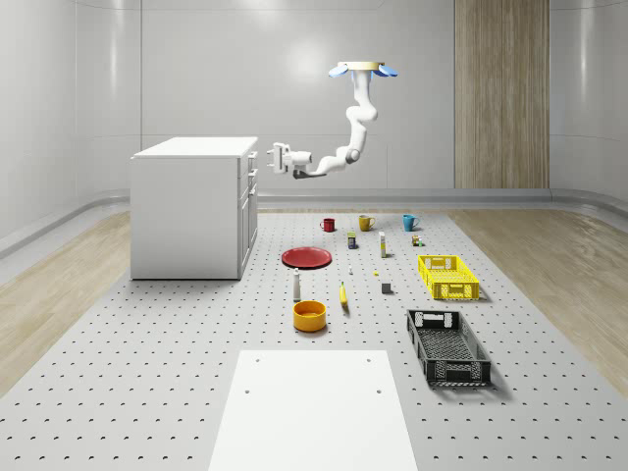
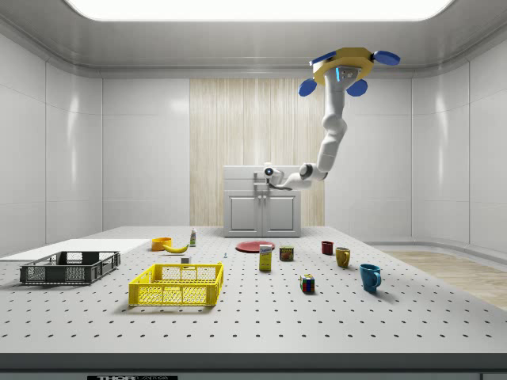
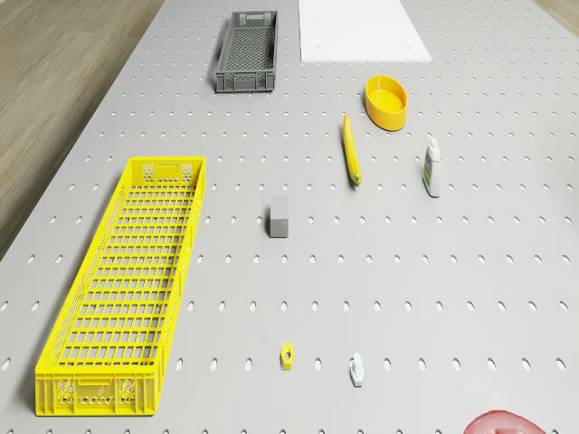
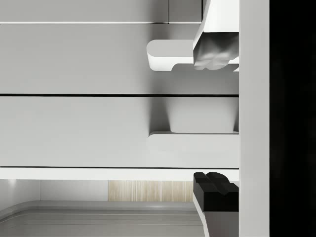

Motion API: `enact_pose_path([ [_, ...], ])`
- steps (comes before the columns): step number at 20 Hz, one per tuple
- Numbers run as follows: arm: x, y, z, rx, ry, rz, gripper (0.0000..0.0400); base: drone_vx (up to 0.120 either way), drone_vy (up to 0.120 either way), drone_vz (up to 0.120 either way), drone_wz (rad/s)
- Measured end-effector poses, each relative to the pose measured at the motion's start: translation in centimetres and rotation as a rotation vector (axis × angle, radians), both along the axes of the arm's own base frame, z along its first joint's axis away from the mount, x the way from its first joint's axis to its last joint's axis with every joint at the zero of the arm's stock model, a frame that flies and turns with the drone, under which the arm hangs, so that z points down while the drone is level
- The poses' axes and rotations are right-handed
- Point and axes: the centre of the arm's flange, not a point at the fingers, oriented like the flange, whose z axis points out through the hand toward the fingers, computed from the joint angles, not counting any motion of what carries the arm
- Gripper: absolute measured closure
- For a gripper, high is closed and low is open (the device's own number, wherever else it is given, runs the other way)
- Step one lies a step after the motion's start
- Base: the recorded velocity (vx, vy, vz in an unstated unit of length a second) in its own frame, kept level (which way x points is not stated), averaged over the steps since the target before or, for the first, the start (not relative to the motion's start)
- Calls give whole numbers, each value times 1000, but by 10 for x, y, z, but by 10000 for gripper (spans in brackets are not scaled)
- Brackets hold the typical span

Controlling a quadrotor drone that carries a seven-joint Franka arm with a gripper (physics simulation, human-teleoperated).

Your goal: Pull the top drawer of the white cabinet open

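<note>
The white cabinet (image 1: 186,211) (image 2: 263,210) stands at the far left of the perforated table in the whole-scene view, its drawers facing right. The drone (image 1: 363,69) (image 2: 346,67) hovers high beside it, over the far part of the table. Its arm reaches down to the cabinet front. My gripper (image 1: 269,155) (image 2: 261,178) (image 4: 215,121) is open, level with the top drawer (image 4: 74,131) and just short of its front. The top drawer's handle (image 4: 190,140) lies between the two fingers. One finger (image 4: 215,49) overlaps the second drawer's handle (image 4: 165,54). The drawer looks shut.
On the table right of the cabinet lie a red plate (image 1: 306,257), an orange bowl (image 1: 309,315), a banana (image 3: 351,149), a bottle (image 3: 432,167), three mugs (image 1: 365,223), a yellow crate (image 1: 447,276) (image 3: 127,280) and a black crate (image 1: 447,345). A white mat (image 1: 314,407) covers the near edge.
</note>
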Motion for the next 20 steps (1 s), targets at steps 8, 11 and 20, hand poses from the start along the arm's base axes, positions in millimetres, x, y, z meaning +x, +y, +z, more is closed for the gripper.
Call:
enact_pose_path([
  [8, 0, 8, 0, 0, 0, 0, 95, 0, 0, 0, 0],
  [11, 0, 9, 0, 1, 0, 0, 95, 0, 0, 0, 0],
  [20, 0, 10, 0, 1, 0, 0, 95, 0, 0, 0, 0],
])
